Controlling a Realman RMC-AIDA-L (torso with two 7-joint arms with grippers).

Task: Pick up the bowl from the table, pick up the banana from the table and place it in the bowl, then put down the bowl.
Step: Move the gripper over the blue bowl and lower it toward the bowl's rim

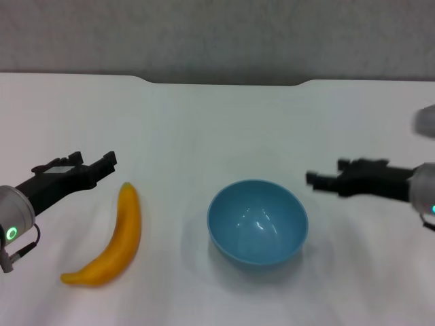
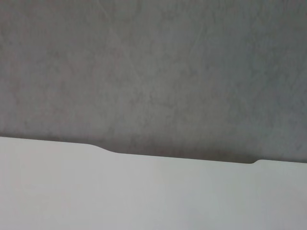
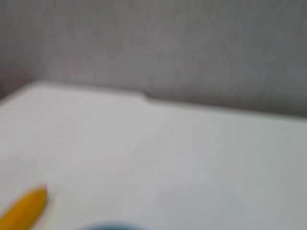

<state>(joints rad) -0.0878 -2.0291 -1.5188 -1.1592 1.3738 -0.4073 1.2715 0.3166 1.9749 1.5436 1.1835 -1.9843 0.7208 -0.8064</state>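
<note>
Bowl (image 1: 257,221): resting upright and empty on the table (image 1: 204,122), right of centre in the head view. Not gripped, not lifted.

Banana (image 1: 109,241): lying flat on the table, left of the bowl and apart from it. Curved body, one end toward the far edge. Not gripped. Also partly visible in the right wrist view (image 3: 21,211), with a sliver of bowl rim beside it.

Left gripper (image 1: 102,165): held above the table, near the far end of the banana, beside it rather than around it. Holding nothing. Finger spread: open.

Right gripper (image 1: 314,180): held to the right of the bowl, near its rim but apart from it. Holding nothing. Finger spread: open.

Left wrist view: shows only the table's far edge with its notch and the grey wall (image 2: 153,72) behind.

Progress, as judged: no step completed. Remaining: lift bowl, lift banana, place banana in bowl, set bowl down. Likely assignment by position: right gripper to bowl, left gripper to banana.
</note>
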